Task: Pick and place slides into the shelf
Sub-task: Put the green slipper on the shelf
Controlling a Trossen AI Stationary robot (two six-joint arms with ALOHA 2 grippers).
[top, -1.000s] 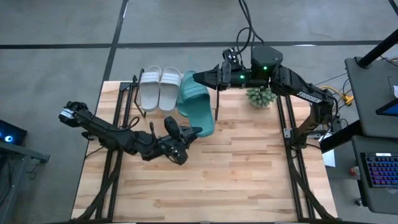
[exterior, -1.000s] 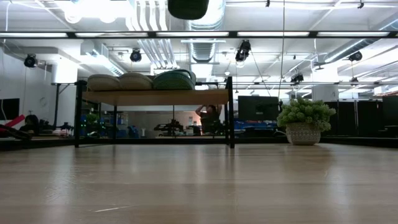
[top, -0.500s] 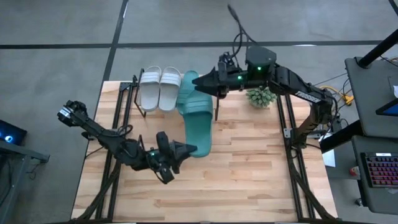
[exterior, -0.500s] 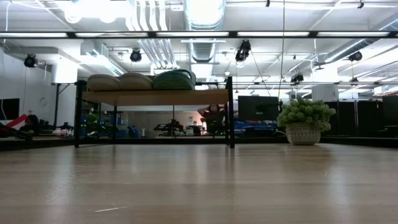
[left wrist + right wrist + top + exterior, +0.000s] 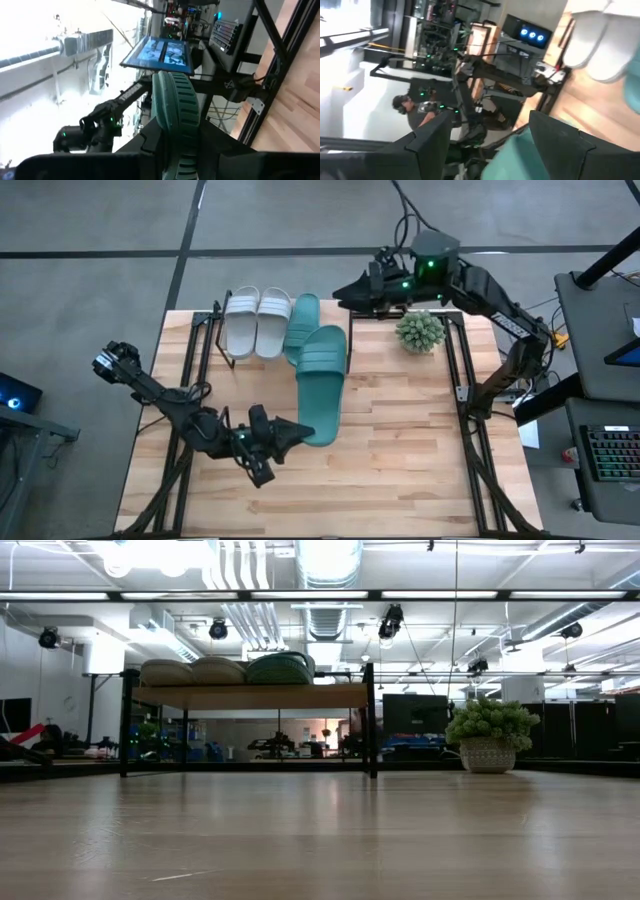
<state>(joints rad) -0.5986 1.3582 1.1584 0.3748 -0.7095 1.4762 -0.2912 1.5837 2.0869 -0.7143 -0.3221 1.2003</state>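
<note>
My left gripper (image 5: 296,430) is shut on a teal slide (image 5: 321,383) and holds it up over the middle of the table, its far end reaching toward the shelf (image 5: 250,696). The low view shows neither the gripper nor this slide. On the shelf's plank top lie two pale slides (image 5: 257,321) side by side and a second teal slide (image 5: 303,322) next to them. My right gripper (image 5: 342,288) hovers open above the shelf's far right corner, with nothing between its fingers (image 5: 431,141). My left gripper pinches the teal slide's near end (image 5: 176,148) between its two fingers. The fingers come about level from the table's near left. The slide stretches away from them toward the far edge, ribbed strap (image 5: 174,98) showing, lifted clear of table and shelf.
A potted plant (image 5: 420,331) stands at the far right of the table, just right of the shelf. Black frame rails (image 5: 466,395) run along both table sides. The near half of the wooden tabletop (image 5: 400,480) is bare.
My left gripper has gone toward the table's near edge with the teal slide and has turned. The slide's far end has come away from the shelf, and the slide now lies lengthwise from near to far. My right gripper has drawn back toward the far right corner.
</note>
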